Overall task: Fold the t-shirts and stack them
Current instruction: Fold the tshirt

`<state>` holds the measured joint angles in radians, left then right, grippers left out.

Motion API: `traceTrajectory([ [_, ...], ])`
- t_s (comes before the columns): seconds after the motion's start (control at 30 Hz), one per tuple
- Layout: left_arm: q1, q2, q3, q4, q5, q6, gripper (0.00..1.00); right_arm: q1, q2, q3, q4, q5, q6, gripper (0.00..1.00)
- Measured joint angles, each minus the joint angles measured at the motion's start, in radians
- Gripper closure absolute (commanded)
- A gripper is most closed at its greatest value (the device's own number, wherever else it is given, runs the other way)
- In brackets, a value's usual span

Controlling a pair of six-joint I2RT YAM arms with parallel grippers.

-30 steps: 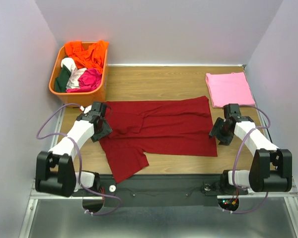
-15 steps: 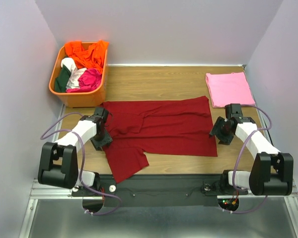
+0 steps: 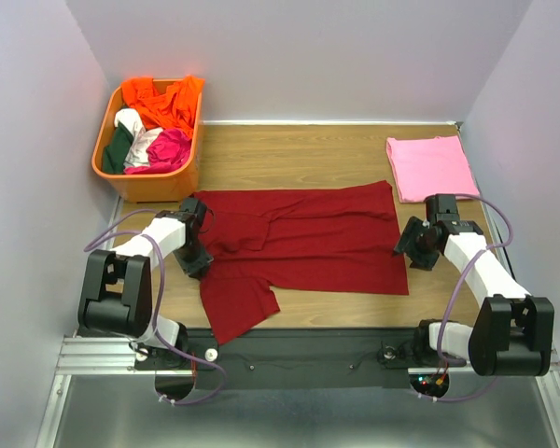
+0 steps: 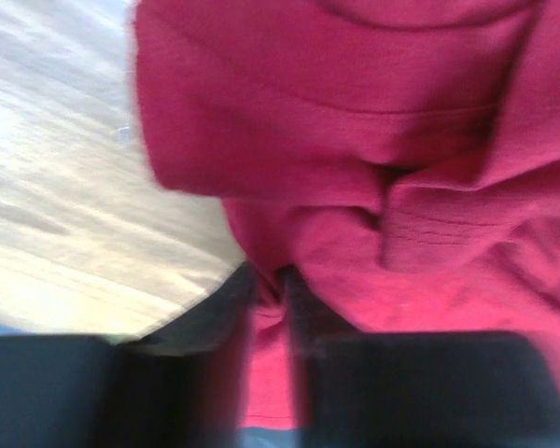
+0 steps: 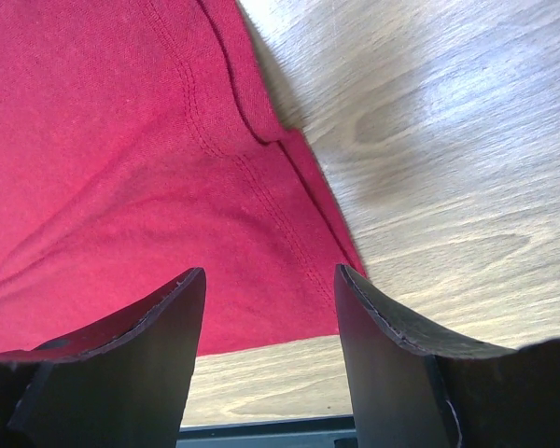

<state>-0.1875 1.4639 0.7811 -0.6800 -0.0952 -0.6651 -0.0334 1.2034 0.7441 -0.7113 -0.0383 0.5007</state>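
Lengthwise, the maroon t-shirt [image 3: 308, 233] lay left to right between the arms, left gripper [image 4: 269, 285] pinched narrow on its left edge, right gripper [image 5: 269, 273] wide over its right hem.

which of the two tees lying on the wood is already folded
The pink t-shirt at the far right: it is a neat, flat square. The dark red t-shirt lies spread open, with one sleeve splayed toward the near edge.

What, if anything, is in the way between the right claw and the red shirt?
Nothing visible. The right gripper hangs open directly over the red shirt, at its hemmed corner, with only bare wooden table beside it.
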Motion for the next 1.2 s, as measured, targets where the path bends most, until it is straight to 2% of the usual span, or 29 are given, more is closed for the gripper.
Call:
traceTrajectory([
  [0.13, 0.0, -0.003, 0.0, 0.006, 0.009, 0.003, 1.0, 0.0, 0.0, -0.001, -0.003, 0.0, 0.001, 0.37],
  [0.33, 0.0, -0.087, 0.0, -0.024, -0.003, 0.003, 1.0, 0.0, 0.0, -0.001, -0.04, 0.01, 0.032, 0.43],
  [0.57, 0.0, -0.222, 0.0, -0.035, 0.006, 0.007, 1.0, 0.0, 0.02, -0.001, -0.122, 0.032, 0.047, 0.44],
  [1.03, 0.0, -0.312, 0.0, -0.023, 0.012, 0.07, 1.0, 0.0, 0.028, -0.106, -0.176, 0.065, 0.171, 0.44],
  [1.2, 0.0, -0.331, -0.002, -0.017, 0.013, 0.08, 1.0, 0.0, 0.029, -0.106, -0.173, 0.069, 0.194, 0.48],
])
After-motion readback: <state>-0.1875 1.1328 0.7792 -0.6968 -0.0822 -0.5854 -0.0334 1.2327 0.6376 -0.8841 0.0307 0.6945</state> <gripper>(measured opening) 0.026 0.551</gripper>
